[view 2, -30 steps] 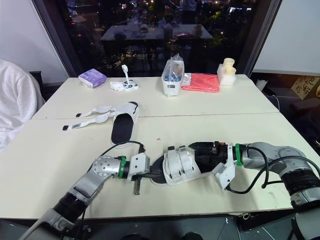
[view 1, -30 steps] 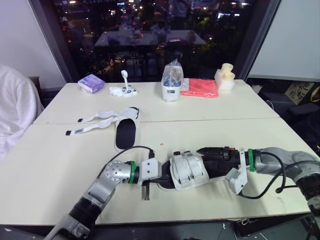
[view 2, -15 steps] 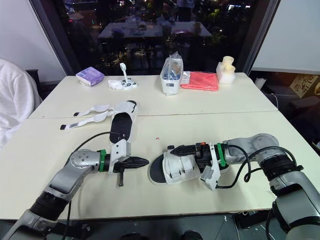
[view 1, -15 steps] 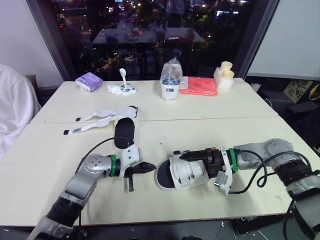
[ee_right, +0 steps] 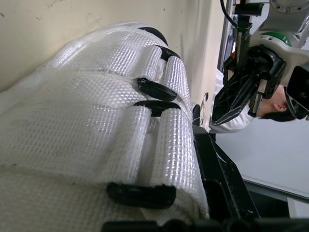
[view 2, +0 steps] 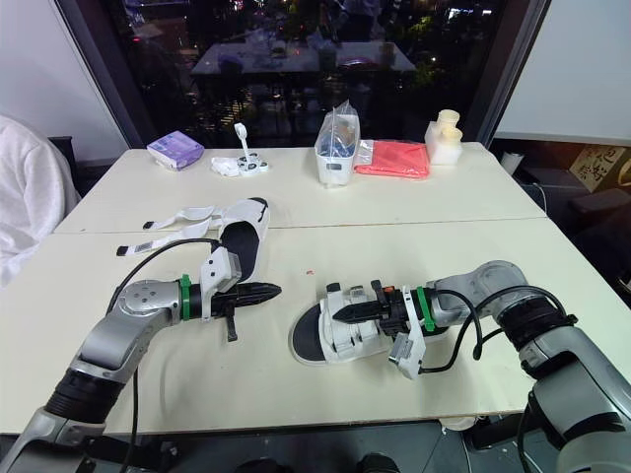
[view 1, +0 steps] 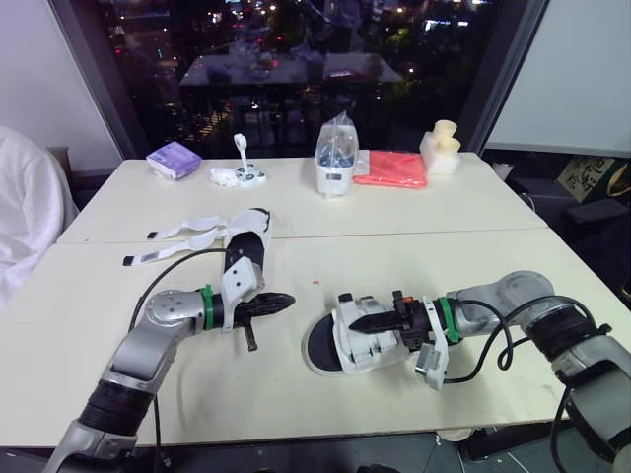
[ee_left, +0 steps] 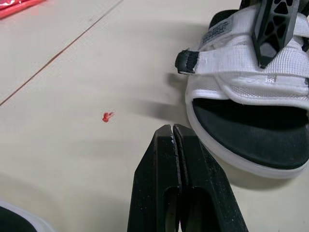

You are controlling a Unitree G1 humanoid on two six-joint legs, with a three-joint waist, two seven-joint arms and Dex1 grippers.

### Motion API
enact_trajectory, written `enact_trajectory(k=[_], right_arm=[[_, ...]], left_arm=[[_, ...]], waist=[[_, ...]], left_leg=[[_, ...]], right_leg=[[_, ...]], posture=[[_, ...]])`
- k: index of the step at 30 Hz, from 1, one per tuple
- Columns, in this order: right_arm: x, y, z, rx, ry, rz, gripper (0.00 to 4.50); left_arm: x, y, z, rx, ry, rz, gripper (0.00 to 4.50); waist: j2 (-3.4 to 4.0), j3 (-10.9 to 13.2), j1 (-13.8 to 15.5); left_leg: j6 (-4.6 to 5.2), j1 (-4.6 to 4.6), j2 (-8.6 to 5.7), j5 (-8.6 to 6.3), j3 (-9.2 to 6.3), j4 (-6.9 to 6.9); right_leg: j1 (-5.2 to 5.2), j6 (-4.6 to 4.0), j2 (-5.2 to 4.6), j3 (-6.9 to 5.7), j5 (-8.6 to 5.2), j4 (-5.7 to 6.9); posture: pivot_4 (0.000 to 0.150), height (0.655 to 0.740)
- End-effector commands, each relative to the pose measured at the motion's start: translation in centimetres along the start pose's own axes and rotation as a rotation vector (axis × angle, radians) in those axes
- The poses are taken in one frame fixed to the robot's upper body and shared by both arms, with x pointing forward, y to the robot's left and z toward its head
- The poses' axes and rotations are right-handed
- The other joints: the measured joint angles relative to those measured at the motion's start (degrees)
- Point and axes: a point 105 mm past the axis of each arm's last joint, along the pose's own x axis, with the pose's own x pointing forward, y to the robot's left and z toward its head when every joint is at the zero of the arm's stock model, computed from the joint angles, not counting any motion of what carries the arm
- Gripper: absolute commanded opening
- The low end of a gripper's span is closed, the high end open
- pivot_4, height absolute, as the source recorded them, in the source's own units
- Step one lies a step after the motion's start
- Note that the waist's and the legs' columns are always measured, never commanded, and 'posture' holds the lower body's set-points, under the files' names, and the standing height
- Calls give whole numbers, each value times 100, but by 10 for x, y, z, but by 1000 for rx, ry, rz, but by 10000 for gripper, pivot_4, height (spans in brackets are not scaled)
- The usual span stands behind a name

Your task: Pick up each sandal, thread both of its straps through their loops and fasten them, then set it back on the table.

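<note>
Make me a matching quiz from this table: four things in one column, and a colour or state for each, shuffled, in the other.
1. left end effector
2. nearer sandal
3. farther sandal
4. flat pouch

A. straps lying loose
B. red
C. straps fastened across
D. shut

Pairs: 1-D, 2-C, 3-A, 4-B.

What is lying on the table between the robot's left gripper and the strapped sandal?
Nothing but bare table; one tiny red speck is seen in the left wrist view to the left of both the left gripper and the sandal.
</note>
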Motion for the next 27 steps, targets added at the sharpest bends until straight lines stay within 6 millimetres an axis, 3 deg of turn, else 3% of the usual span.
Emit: enact_trajectory(k=[1,6,8,10,13,18,23,27], right_arm=[[-11,-20,-18,-15,95,-67,522],[-38,-36,-79,81,474,-106,522],[-63,-35,-116,187,737,-110,522],[-84,-28,-137,296,925,-99,522],[-98,-14,-154,415,1095,-91,522],[-105,-4,-179,495,1298,-75,522],[-96,3,-192,552,1415,-65,522],[-91,12,-191,581,1438,-18,522]], left_arm=[[-5,5,19,36,-56,31,0],[-5,11,35,27,-130,93,0],[-5,8,44,27,-171,84,0],[-5,3,50,26,-198,58,0],[-4,-3,53,22,-207,18,0],[-4,-1,47,19,-176,11,0],[-3,1,45,21,-168,13,0],[-3,0,44,21,-163,13,0]], waist=[[0,1,4],[-5,6,6],[-6,6,7],[-4,7,9],[-4,7,23],[12,16,-31],[27,26,-49],[27,26,-57]], left_leg=[[0,0,0,0,0,0],[2,0,0,0,0,1],[2,0,1,0,0,1],[7,-1,2,-3,0,1],[26,-1,2,-14,-2,1],[23,0,1,-12,2,0],[-3,-2,0,3,4,-3],[-7,-5,0,5,-1,-7]], right_leg=[[0,0,0,0,0,0],[1,14,0,1,9,0],[2,18,0,1,11,1],[2,19,0,1,12,0],[2,19,0,-1,13,4],[0,20,1,-1,13,6],[-10,21,2,-1,14,17],[-10,23,2,-1,14,18]], posture=[[1500,7400],[1500,7400],[1500,7400],[1500,7400],[1500,7400],[1500,7400],[1500,7400],[1500,7400]])
